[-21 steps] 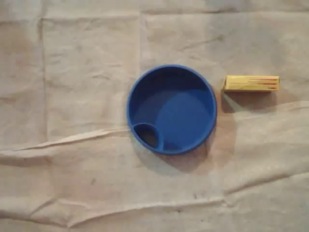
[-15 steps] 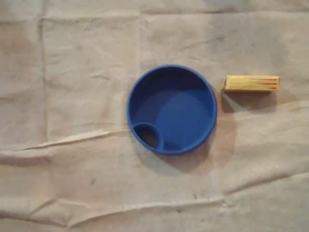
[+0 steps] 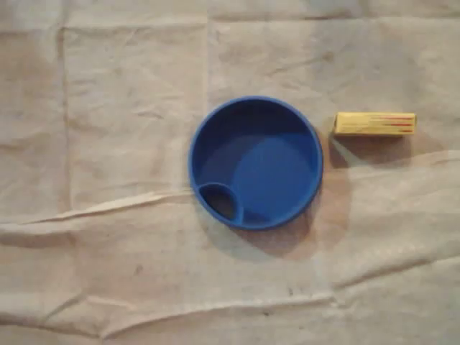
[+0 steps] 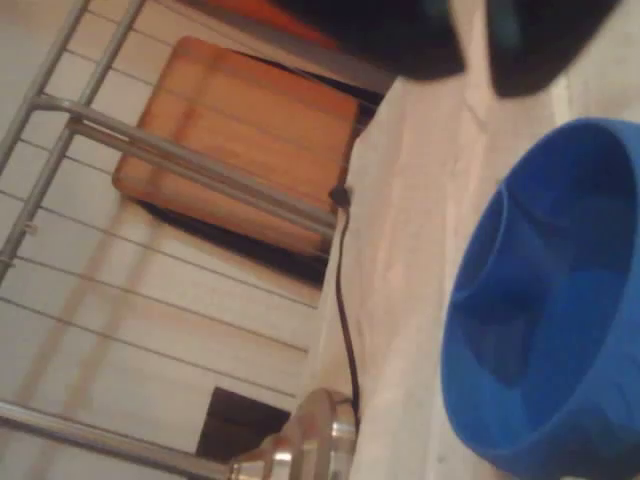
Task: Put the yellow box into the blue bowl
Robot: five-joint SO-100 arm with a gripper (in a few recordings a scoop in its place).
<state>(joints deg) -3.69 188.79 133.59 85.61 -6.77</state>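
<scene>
— no movement is seen: the yellow box (image 3: 374, 123) is left lying on the cloth (image 3: 108, 108) just right of the blue bowl (image 3: 255, 162) in the overhead view, so no grasp has been made.
— and the gripper (image 4: 475, 40)?
— it is held tilted beside the bowl; whether its fingers are apart cannot be told.
</scene>
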